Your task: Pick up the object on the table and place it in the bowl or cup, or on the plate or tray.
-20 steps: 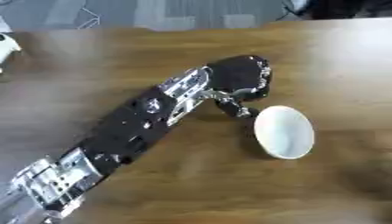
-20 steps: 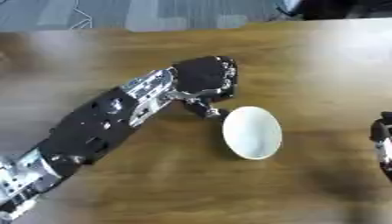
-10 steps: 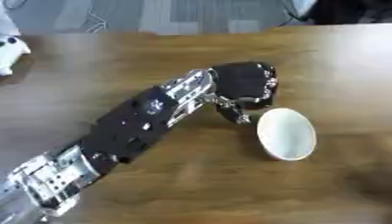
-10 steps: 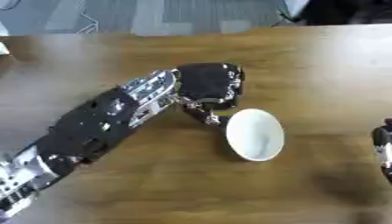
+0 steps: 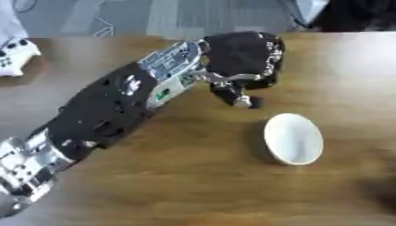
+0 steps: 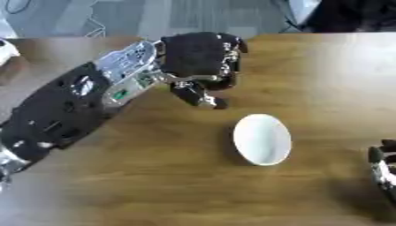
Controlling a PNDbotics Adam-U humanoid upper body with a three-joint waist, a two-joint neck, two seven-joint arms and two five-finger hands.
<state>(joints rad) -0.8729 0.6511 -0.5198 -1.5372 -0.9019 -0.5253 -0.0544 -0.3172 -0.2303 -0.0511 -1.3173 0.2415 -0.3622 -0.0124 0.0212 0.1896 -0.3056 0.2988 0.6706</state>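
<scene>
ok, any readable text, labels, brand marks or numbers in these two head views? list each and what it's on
None can be read.
Left arm: a small green mark on the silver forearm plate, too blurred to read.
White device at the table's far left edge: dark spots only, no legible characters.
White bowl, left hand, right hand and wooden table: no markings visible.

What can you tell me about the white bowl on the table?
The white bowl is plain, smooth and glossy, like ceramic or plastic, oval in this view and seemingly empty. It sits upright on the wooden table, right of centre. Nothing touches it; the left robot hand is beyond it, apart from its rim.
</scene>
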